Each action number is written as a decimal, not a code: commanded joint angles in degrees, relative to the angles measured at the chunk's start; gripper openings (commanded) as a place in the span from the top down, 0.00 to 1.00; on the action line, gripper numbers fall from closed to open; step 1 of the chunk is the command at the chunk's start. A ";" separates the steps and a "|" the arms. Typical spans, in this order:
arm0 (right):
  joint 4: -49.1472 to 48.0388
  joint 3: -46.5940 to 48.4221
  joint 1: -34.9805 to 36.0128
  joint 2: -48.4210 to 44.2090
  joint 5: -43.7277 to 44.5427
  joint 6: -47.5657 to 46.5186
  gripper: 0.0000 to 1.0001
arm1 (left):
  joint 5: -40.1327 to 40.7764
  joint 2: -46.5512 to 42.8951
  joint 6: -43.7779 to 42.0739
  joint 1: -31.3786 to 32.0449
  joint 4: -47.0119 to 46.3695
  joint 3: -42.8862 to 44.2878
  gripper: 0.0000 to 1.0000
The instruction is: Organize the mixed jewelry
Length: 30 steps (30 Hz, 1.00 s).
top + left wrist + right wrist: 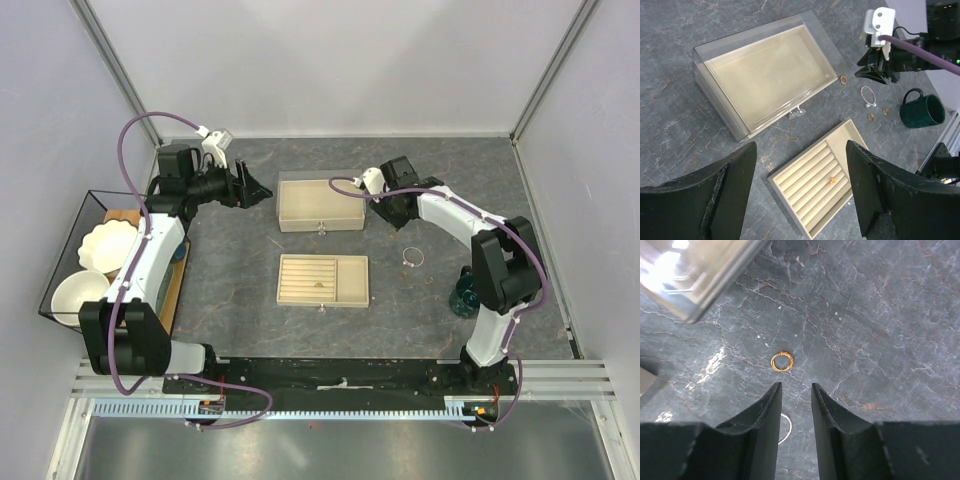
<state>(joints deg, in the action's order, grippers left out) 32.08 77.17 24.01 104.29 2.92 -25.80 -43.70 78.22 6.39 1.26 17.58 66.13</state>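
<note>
- Black-fingered, the right tool (796, 407) hangs low over the tabletop (230, 290). Its jaws stand a narrow gap apart with nothing between them.
- Just ahead of its fingertips lies a gold ring (782, 361), flat on the grey stone-patterned surface and touching neither finger. By the look of it, this is the piece being lined up for a pick.
- That ring sits just off the near corner of the lidded box (765, 75). The box's clear cover is on and its beige interior looks bare.
- Further out toward the dark green mug (922, 110), the silver hoop (867, 95) and two small gold rings (871, 116) lie loose on the tabletop, close together but apart from each other.
- The slotted tray (810, 167) sits nearer the arm bases, well apart from that cluster. One gold piece (831, 178) rests in its ridges, and the rest of the slots and its plain side compartment look unfilled.
- The left tool (801, 165) hovers high above box and tray, jaws spread wide and carrying nothing.
- My judgement is that the task is early. One piece appears sorted, and four remain on the tabletop, counting the ring under the right tool.
- What is left seems to be lifting each small ring into the tray and finding a place for the hoop.
</note>
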 commanded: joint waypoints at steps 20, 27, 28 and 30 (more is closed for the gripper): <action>-4.39 1.76 -3.09 7.68 -6.08 -4.78 0.70 | -1.74 -0.26 -2.88 0.15 -0.62 -0.39 0.21; -4.30 1.41 -3.35 8.38 -6.34 -5.14 0.71 | -1.65 -0.17 -2.88 0.15 -0.80 -0.47 0.21; -4.21 1.41 -3.36 8.56 -6.35 -5.14 0.71 | -1.65 -0.17 -2.96 0.15 -0.71 -0.47 0.21; -4.30 1.41 -3.53 8.65 -6.52 -5.22 0.72 | -1.65 -0.08 -2.88 0.06 -0.80 -0.39 0.21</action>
<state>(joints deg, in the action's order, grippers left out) 29.15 77.17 20.82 112.51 -2.02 -30.26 -43.92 78.22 5.82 1.26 17.58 65.60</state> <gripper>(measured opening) 0.286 0.794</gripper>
